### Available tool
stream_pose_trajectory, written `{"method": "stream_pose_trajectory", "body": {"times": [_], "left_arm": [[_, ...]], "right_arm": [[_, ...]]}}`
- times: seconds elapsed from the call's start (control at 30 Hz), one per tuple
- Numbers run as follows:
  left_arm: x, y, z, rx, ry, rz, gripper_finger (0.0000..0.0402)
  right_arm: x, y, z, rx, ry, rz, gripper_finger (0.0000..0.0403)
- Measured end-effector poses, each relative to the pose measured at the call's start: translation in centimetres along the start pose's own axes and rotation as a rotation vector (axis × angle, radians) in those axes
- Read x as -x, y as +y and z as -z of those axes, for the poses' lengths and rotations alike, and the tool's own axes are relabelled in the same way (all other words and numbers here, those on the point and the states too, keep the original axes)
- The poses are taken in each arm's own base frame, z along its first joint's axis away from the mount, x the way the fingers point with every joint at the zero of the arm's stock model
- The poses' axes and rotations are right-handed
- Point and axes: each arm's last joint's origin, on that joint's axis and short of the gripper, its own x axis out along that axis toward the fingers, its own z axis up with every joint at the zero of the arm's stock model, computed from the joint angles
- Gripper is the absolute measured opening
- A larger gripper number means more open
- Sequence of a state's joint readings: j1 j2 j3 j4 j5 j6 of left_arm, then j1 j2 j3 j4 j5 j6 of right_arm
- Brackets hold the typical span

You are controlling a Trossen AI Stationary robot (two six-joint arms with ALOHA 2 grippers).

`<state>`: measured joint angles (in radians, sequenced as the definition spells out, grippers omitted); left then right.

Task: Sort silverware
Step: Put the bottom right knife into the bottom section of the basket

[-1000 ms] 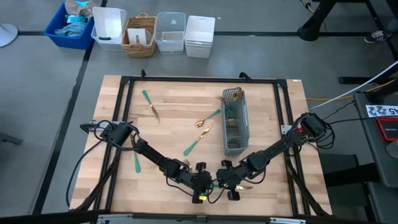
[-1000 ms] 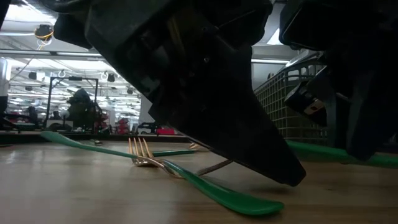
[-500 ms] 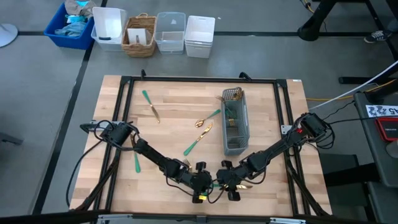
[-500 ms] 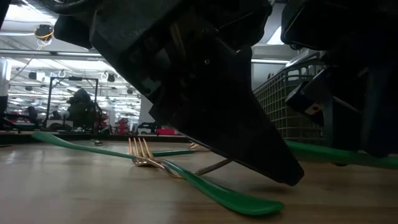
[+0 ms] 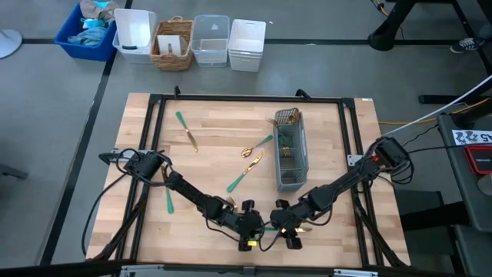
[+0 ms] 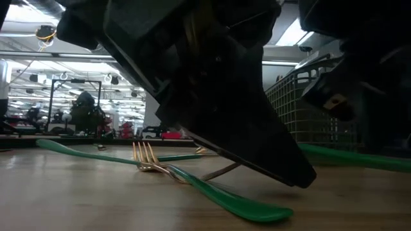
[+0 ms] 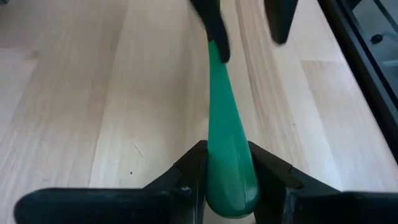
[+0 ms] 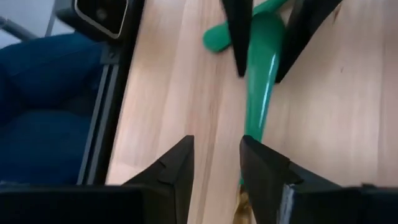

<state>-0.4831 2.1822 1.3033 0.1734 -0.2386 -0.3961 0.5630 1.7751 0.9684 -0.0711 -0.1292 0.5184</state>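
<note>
Both grippers meet near the table's near edge. My left gripper (image 5: 259, 228) (image 7: 229, 155) is shut on one piece of silverware (image 7: 222, 106), a teal-handled piece whose gold head (image 5: 304, 228) points toward the table's right. My right gripper (image 5: 281, 228) (image 8: 216, 146) is open, with its fingers (image 7: 214, 28) on either side of the slim part of the same handle (image 8: 256, 106). More silverware lies flat on the wood: a fork (image 6: 149, 160) (image 5: 244, 173), a piece (image 5: 187, 131) farther left and one (image 5: 169, 200) beside the left arm. My left gripper pinches the wide free end of the teal handle (image 7: 229, 177) between its two fingers. The fingers come at a slant from the table's left and lie along the handle. The piece sticks out level toward the right, low over the wood. My right gripper: whether a finger touches the handle cannot be told.
The grey mesh caddy (image 5: 290, 150) stands right of centre with several pieces inside. A black frame rail (image 5: 231, 98) runs round the tabletop. Bins and a basket (image 5: 173, 42) stand beyond the far edge. Blue cloth (image 8: 50, 99) shows past the near edge.
My right gripper has drawn a little up and toward the table's right, so the low view shows more of the teal handle. My left gripper and the piece it holds have stayed in place.
</note>
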Motion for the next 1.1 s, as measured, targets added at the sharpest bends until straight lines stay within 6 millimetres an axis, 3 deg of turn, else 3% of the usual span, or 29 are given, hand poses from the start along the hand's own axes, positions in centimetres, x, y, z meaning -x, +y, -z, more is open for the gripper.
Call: {"method": "stream_pose_trajectory", "body": {"times": [0.37,1.1], "left_arm": [[0.0,0.0,0.0,-0.002,0.0,0.001,0.0085],[0.0,0.0,0.0,0.086,0.003,0.011,0.0085]], "right_arm": [[0.4,0.6,1.9,-0.025,0.168,0.015,0.0127],[2.1,3.3,4.8,-0.05,0.137,0.285,0.0127]]}}
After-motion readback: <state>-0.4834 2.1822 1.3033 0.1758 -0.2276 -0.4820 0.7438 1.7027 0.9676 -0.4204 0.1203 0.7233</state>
